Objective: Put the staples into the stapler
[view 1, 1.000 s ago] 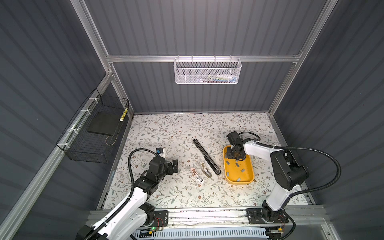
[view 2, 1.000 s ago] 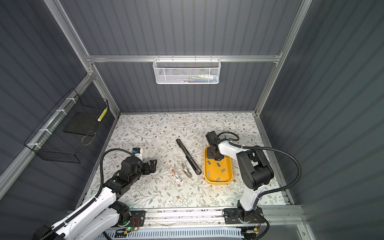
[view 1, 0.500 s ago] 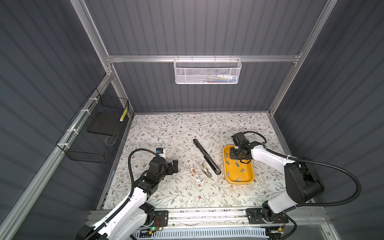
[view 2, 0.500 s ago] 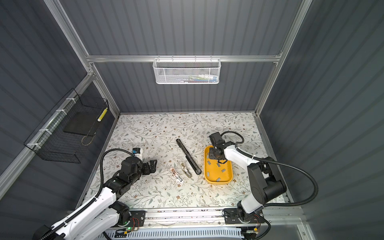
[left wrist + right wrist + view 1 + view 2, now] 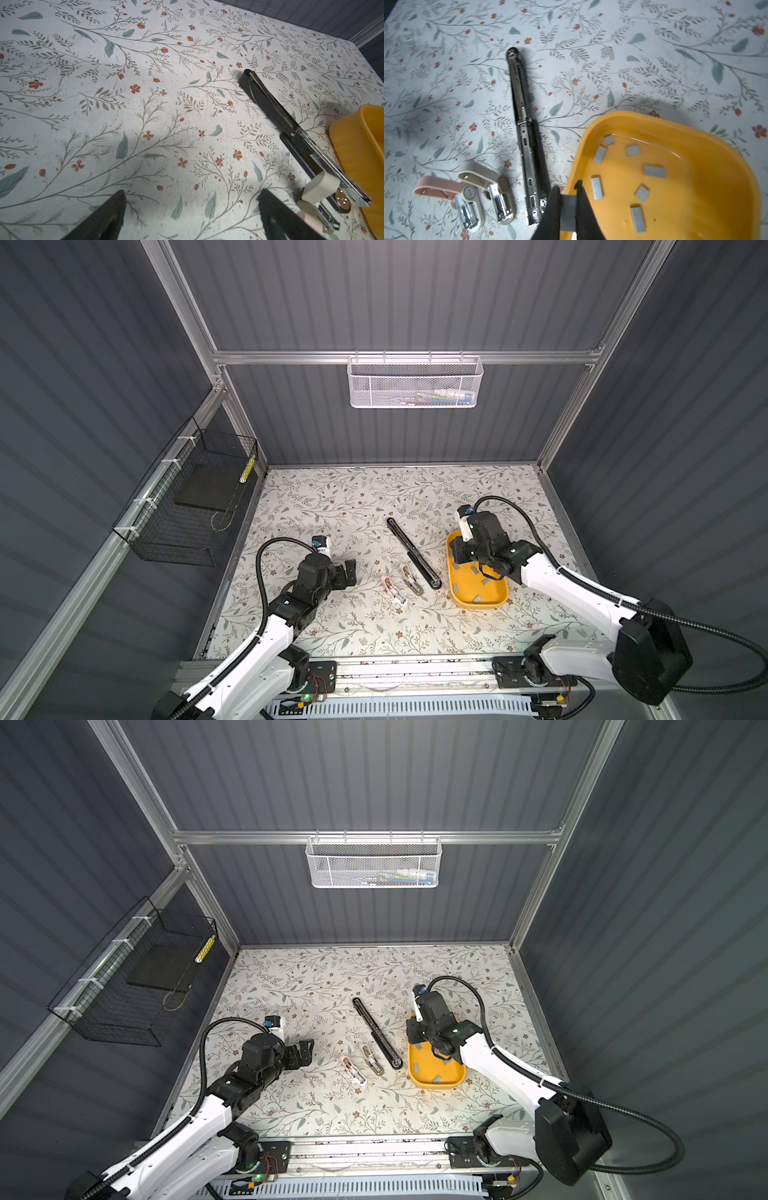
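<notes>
At the rim of the yellow tray point(image 5: 633, 118): right gripper point(image 5: 568, 187), fingers clamped on one staple strip point(image 5: 568, 214); left gripper point(image 5: 192, 194), well apart from it, fingers spread.

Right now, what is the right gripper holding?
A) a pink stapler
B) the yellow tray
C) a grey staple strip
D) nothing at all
C: in the right wrist view the right gripper is shut on a grey staple strip, beside the rim of the tray.
</notes>
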`<state>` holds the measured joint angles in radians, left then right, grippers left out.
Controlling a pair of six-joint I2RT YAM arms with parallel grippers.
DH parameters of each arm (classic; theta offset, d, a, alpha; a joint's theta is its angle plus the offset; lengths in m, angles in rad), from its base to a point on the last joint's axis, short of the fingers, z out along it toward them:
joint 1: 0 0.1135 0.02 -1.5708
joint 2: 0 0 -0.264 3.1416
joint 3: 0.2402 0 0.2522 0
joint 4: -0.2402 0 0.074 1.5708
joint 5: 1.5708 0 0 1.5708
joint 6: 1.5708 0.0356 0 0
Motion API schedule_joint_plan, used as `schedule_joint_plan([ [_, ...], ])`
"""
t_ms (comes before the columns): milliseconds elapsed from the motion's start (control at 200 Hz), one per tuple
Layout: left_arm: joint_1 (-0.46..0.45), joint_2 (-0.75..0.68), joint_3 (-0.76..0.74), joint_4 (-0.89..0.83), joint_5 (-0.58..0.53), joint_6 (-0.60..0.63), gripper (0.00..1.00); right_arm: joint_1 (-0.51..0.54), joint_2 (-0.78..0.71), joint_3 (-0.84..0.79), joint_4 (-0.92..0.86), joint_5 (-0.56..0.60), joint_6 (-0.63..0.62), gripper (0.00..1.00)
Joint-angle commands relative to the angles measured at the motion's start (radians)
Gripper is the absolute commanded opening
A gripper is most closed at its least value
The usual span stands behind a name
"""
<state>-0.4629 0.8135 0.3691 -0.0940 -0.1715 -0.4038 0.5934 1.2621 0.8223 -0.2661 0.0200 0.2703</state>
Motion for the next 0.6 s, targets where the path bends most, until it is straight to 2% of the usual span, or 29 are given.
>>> schedule_joint_plan([
  [0,0.001,-0.004,-0.006,0.006,-0.002,0.003,1.0,0.051,0.019,-0.004,0.016,-0.039,-0.058,0.06],
  [265,0.0,-0.018,-0.01,0.001,0.001,0.002,1.0,0.118,0.101,0.011,-0.006,-0.079,-0.064,0.05],
  [485,0.0,-0.037,-0.016,-0.001,0.007,0.003,1.0,0.147,0.132,0.006,-0.031,-0.019,-0.055,0.06],
  [555,0.0,-0.04,-0.021,0.013,0.053,0.018,0.99,0.147,0.145,0.009,-0.035,-0.002,-0.054,0.06],
  [595,0.0,-0.04,-0.028,0.046,0.13,0.042,0.99,0.147,0.154,0.01,-0.033,-0.001,-0.057,0.06],
])
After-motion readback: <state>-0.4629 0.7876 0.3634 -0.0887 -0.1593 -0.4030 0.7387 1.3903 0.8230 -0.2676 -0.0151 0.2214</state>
